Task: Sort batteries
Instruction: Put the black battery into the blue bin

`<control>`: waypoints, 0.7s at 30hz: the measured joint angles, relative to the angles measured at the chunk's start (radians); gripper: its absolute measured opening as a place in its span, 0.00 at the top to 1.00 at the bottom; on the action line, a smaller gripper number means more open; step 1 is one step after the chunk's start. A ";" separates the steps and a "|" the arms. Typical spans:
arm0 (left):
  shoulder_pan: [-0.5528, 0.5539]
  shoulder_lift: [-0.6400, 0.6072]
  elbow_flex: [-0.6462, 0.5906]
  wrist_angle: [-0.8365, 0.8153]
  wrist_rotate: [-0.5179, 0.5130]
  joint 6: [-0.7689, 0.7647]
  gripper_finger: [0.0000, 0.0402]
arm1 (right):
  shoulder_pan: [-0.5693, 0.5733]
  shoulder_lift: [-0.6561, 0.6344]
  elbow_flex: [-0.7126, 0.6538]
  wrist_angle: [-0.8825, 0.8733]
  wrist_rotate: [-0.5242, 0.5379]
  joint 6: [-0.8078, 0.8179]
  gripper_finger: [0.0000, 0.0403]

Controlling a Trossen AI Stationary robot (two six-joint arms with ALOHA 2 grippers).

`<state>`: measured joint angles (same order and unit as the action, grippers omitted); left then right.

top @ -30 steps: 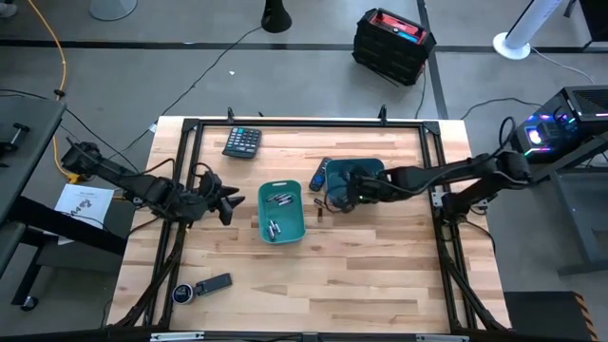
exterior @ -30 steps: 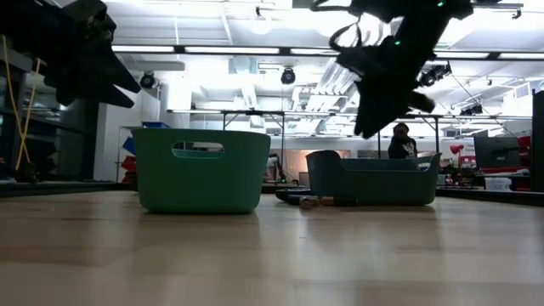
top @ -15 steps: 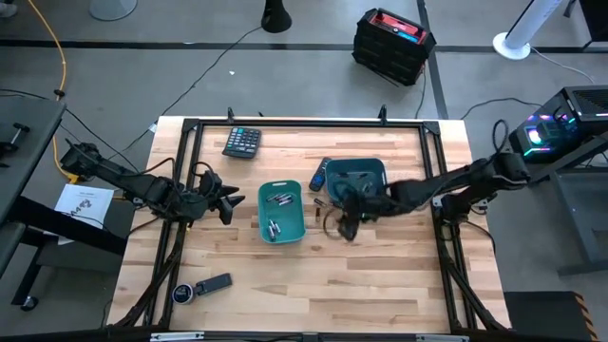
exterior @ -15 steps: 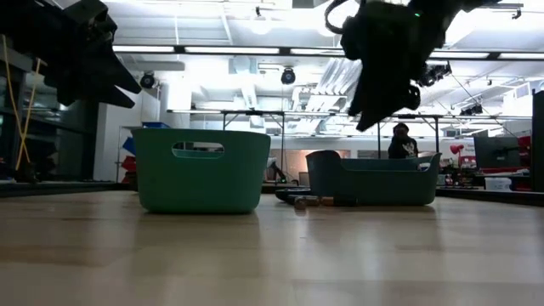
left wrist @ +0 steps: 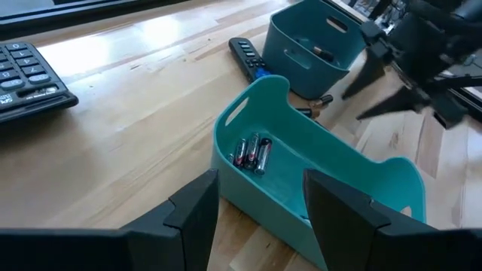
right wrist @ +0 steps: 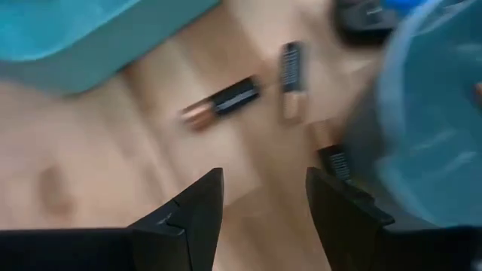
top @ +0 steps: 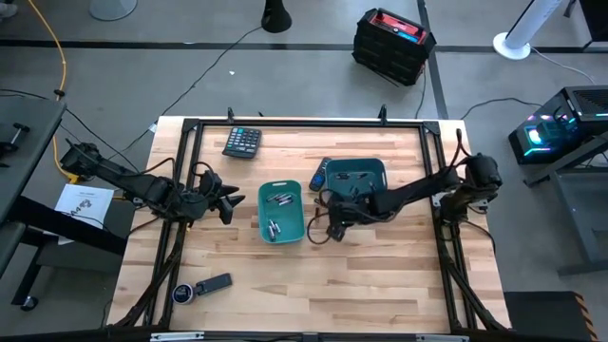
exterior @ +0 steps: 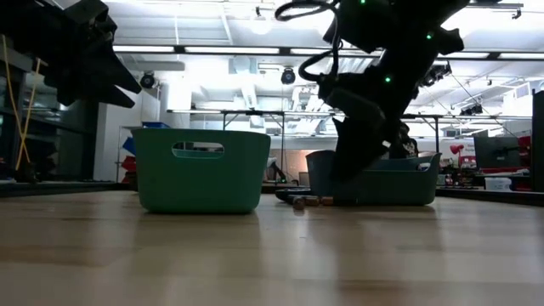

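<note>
— So, how are you posed?

— My left gripper [top: 231, 205] hangs level beside the green bin [top: 282, 212], fingers apart, holding nothing. My right gripper [top: 332, 228] reaches low between that bin and the blue bin [top: 356, 174], fingers spread, nothing between them.

— And the batteries?

— Several lie in the green bin; three loose batteries [right wrist: 222, 102] rest on the table [top: 380, 275] just ahead of my right fingers.

— Any writing?

— None I can read.
</note>
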<state>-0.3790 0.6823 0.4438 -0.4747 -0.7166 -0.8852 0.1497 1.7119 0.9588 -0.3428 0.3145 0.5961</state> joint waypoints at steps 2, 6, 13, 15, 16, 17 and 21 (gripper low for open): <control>0.000 0.000 0.000 0.000 0.000 0.000 0.55 | -0.019 -0.013 0.000 -0.028 0.031 -0.018 0.55; 0.000 0.000 0.000 0.000 0.001 0.000 0.55 | -0.060 -0.031 0.000 -0.058 0.048 -0.089 0.55; 0.000 0.000 0.000 -0.003 0.002 -0.001 0.55 | -0.124 -0.031 0.000 -0.012 -0.027 -0.195 0.55; 0.000 0.000 0.000 -0.004 0.003 -0.001 0.55 | -0.133 -0.030 0.000 0.023 -0.073 -0.230 0.55; 0.000 0.000 0.000 -0.005 0.003 -0.001 0.55 | -0.133 -0.023 0.000 0.036 -0.090 -0.244 0.55; 0.000 0.000 0.000 -0.006 0.003 -0.001 0.55 | -0.134 -0.015 0.001 0.038 -0.099 -0.261 0.55; 0.000 0.000 0.000 -0.008 0.004 -0.002 0.55 | -0.134 0.026 0.000 0.031 -0.107 -0.262 0.55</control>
<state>-0.3790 0.6823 0.4435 -0.4829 -0.7124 -0.8870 0.0156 1.7381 0.9588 -0.3116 0.2077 0.3338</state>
